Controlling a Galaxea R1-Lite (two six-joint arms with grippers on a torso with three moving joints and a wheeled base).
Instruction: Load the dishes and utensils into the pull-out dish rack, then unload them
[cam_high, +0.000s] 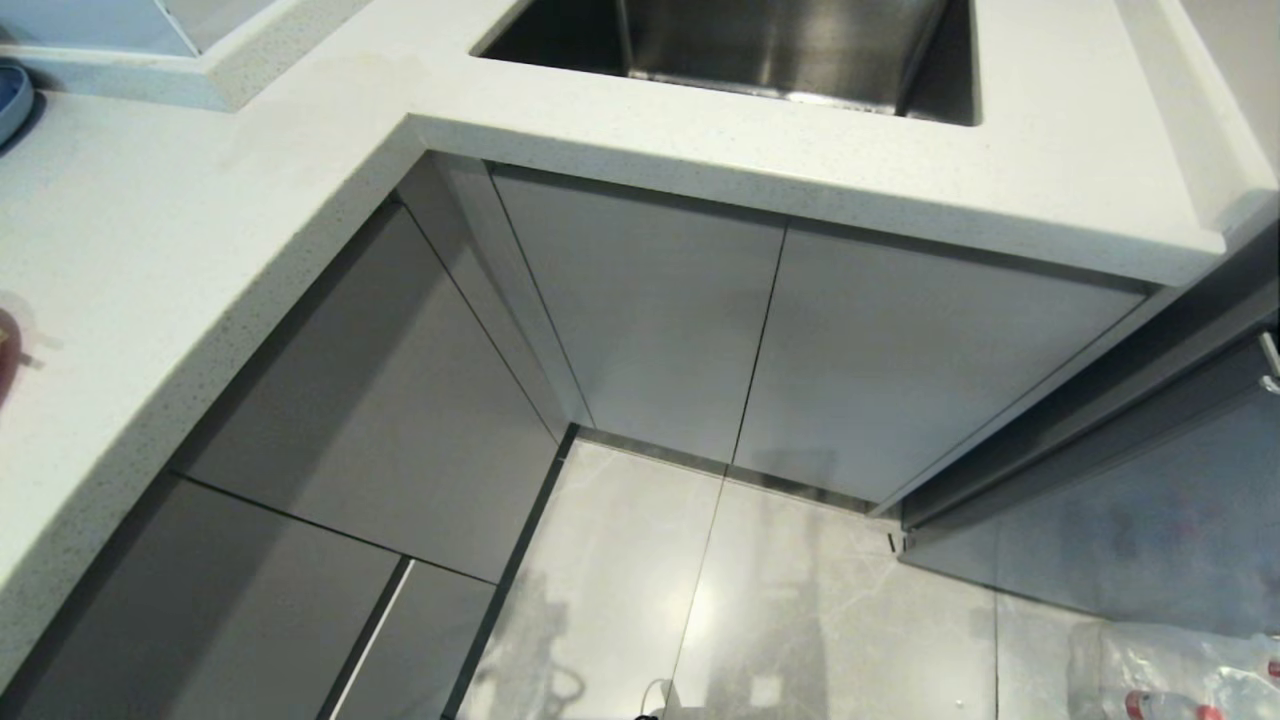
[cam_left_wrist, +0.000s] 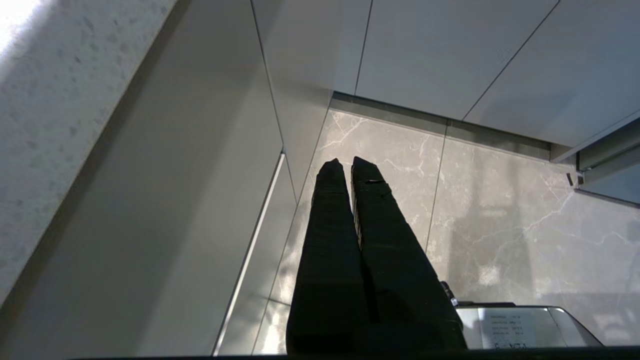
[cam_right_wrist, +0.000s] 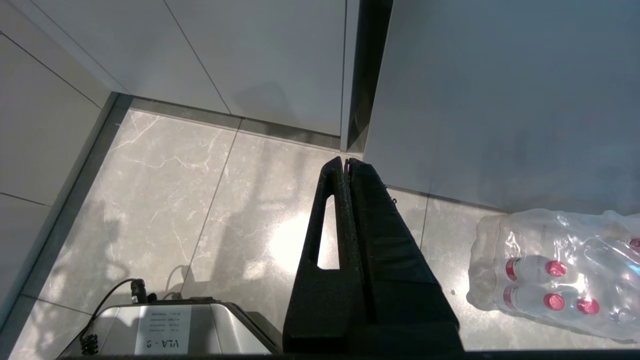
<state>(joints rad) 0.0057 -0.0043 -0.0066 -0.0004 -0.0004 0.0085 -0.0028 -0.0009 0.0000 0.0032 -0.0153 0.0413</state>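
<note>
**Both pincers closed and empty above the kitchen floor**

In the head view a pale speckled worktop wraps from the left of the frame across the top, with a steel sink sunk into it at upper centre. Below it stand closed grey cabinet fronts, and a marbled grey tile floor fills the lower centre. The edges of a blue dish and a pink dish show on the worktop at the left; no chopsticks, spoon or wire rack shows in any view, so where those lie cannot be told. A blue-grey rim peeks in at the far upper left edge.

The left pincer hangs over the floor near the cabinet corner, its fingers pressed together with nothing between them. The right pincer is likewise closed and empty, above the tiles. A shrink-wrapped pack of red-capped bottles lies at the lower right of that frame.
</note>
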